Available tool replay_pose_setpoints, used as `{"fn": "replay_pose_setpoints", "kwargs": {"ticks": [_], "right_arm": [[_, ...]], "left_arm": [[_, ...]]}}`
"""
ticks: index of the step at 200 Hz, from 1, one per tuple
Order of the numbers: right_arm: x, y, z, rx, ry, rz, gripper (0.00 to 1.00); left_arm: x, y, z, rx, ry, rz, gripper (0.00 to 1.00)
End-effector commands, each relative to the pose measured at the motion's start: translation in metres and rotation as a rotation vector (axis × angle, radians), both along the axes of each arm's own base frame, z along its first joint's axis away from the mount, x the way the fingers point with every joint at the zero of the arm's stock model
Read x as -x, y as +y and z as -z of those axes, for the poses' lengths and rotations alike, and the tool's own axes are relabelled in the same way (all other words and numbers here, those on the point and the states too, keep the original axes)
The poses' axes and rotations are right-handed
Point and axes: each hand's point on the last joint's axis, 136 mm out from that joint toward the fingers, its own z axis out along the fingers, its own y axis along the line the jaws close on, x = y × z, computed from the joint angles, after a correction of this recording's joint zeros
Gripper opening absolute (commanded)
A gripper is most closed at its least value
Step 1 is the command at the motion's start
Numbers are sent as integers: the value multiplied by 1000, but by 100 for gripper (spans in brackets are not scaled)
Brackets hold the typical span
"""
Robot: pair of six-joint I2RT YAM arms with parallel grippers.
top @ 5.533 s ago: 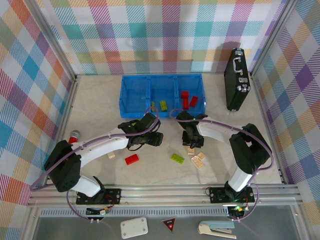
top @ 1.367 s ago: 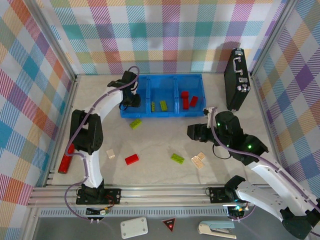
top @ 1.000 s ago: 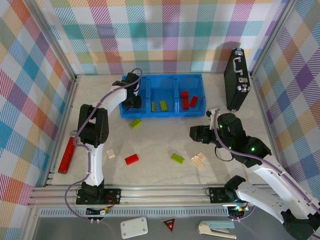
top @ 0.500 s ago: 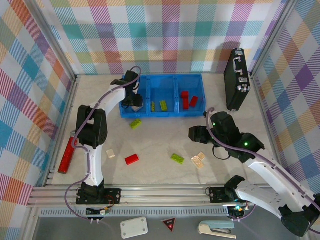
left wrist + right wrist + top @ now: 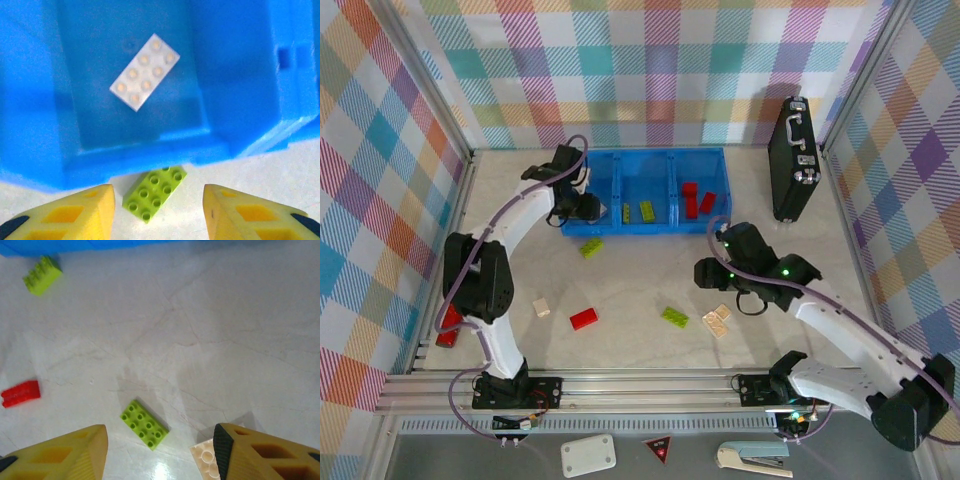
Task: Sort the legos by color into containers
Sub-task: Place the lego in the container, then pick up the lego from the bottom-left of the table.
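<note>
The containers are three compartments of a blue bin (image 5: 645, 150). In the left wrist view a pale beige lego (image 5: 145, 72) lies in the left compartment of the bin (image 5: 30, 110). Green legos (image 5: 646, 211) lie in the middle one and red legos (image 5: 689, 193) in the right one. My left gripper (image 5: 592, 210) (image 5: 157, 202) hangs open and empty over the near wall, above a green lego (image 5: 155, 195) (image 5: 591, 247) on the table. My right gripper (image 5: 703, 272) (image 5: 157, 440) is open and empty above another green lego (image 5: 144, 424) (image 5: 674, 316), with a beige lego (image 5: 206, 460) at its right finger.
A red lego (image 5: 584, 318) (image 5: 20, 393) and a beige lego (image 5: 541, 308) lie at front left, and two beige legos (image 5: 718, 320) at front centre. A black case (image 5: 793, 160) stands at the back right. A red object (image 5: 442, 325) lies by the left wall.
The left gripper has closed somewhat over the bin's left compartment and its arm has swung left. The right gripper has risen higher above the table.
</note>
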Motion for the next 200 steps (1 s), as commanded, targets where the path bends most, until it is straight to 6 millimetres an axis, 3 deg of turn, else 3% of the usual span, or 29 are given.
{"fn": "replay_pose_setpoints", "kwargs": {"ticks": [1,58,87,112,135,168,200], "right_arm": [[7,6,15,44,90,-64,59],[3,21,31,66,132,-113,59],[-2,28,32,62,130,-137,59],[-6,33,35,73,134,-165,59],[-9,37,37,77,131,-193,59],[-12,40,38,89,111,-231,59],[-10,42,42,83,107,-251,59]], "left_arm": [[26,7,-6,15,33,-12,50],[86,36,14,-48,115,-92,50],[120,59,25,-106,157,-170,59],[146,70,33,-102,178,-226,60],[161,70,40,-58,174,-279,59],[186,89,60,-109,233,-409,56],[195,101,71,-146,261,-514,56]]}}
